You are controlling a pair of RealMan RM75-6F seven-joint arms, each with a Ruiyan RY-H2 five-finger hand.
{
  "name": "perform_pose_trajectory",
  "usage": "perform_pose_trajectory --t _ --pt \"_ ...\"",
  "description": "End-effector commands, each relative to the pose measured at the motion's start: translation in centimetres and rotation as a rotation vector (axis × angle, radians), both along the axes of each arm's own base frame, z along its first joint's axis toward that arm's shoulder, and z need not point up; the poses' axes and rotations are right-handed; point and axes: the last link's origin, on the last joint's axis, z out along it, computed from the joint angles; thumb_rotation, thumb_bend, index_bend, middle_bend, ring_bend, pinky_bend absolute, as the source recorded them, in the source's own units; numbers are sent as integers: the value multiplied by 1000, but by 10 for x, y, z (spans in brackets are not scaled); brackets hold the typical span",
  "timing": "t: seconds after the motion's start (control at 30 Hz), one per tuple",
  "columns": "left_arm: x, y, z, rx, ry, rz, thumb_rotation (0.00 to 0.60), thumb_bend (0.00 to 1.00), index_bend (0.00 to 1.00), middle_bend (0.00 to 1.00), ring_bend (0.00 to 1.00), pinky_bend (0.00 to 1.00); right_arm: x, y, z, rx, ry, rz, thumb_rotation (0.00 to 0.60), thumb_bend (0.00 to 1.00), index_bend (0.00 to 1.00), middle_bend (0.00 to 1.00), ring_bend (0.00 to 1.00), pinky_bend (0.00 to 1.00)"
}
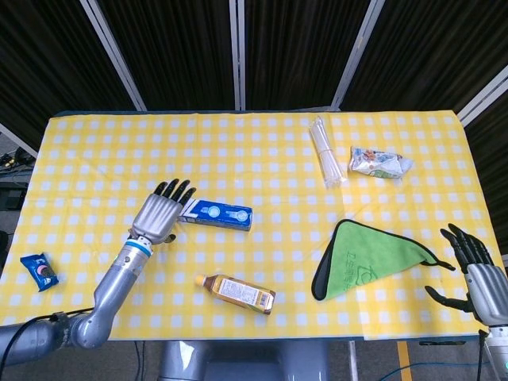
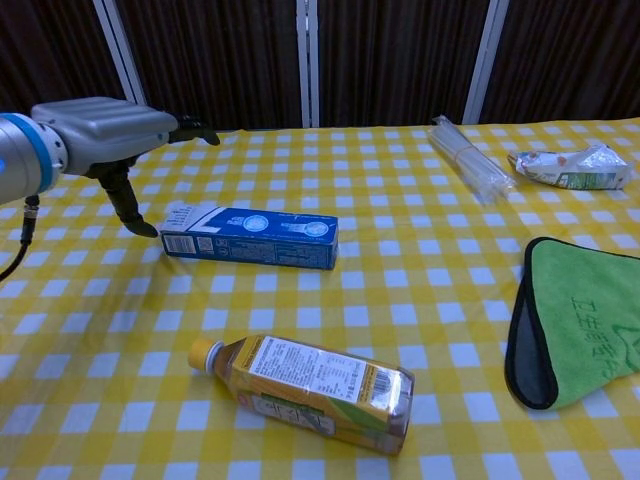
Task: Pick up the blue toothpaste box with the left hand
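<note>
The blue toothpaste box (image 1: pixel 216 213) (image 2: pixel 255 238) lies flat on the yellow checked tablecloth, left of centre, its white end to the left. My left hand (image 1: pixel 161 214) (image 2: pixel 112 131) hovers over that white end, palm down, fingers spread and holding nothing. In the chest view its thumb hangs down just left of the box. My right hand (image 1: pixel 475 271) hovers open at the table's front right corner, far from the box, and only the head view shows it.
A tea bottle (image 1: pixel 236 293) (image 2: pixel 308 387) lies in front of the box. A green cloth (image 1: pixel 363 258) (image 2: pixel 580 325) lies right of centre. A bundle of straws (image 1: pixel 326 152) and a crumpled packet (image 1: pixel 380 163) sit at the back right. A small snack pack (image 1: pixel 38 271) lies at the left edge.
</note>
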Motion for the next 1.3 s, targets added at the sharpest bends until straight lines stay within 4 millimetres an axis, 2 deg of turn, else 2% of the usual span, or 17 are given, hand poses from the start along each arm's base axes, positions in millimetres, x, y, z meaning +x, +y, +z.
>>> perform_pose_trajectory --t 0.03,0.17,0.37,0.9,1.03,1.2,1.3 --pt "18 16 -29 -31 55 4 600 45 93 0 20 122 -3 -1 4 -6 -10 -9 600 80 0 0 0 0" --pt "25 26 -43 -40 63 39 600 46 126 0 44 136 -7 -4 7 -10 -24 -24 600 80 0 0 0 0" --pt "33 38 -61 -52 82 66 600 112 158 2 59 146 -11 -7 10 -11 -34 -39 600 80 0 0 0 0" --pt "51 50 -99 -73 103 77 600 117 207 50 101 191 -16 -10 16 -25 -57 -51 600 80 0 0 0 0" --pt "55 50 -108 -69 101 66 600 175 285 125 169 256 -16 -10 18 -30 -64 -51 600 80 0 0 0 0" --pt "60 48 -115 -41 90 34 600 315 472 289 307 368 -17 -10 19 -33 -71 -48 600 80 0 0 0 0" --pt "61 46 -116 -27 80 11 600 360 523 333 344 399 -16 -9 19 -33 -72 -44 600 79 0 0 0 0"
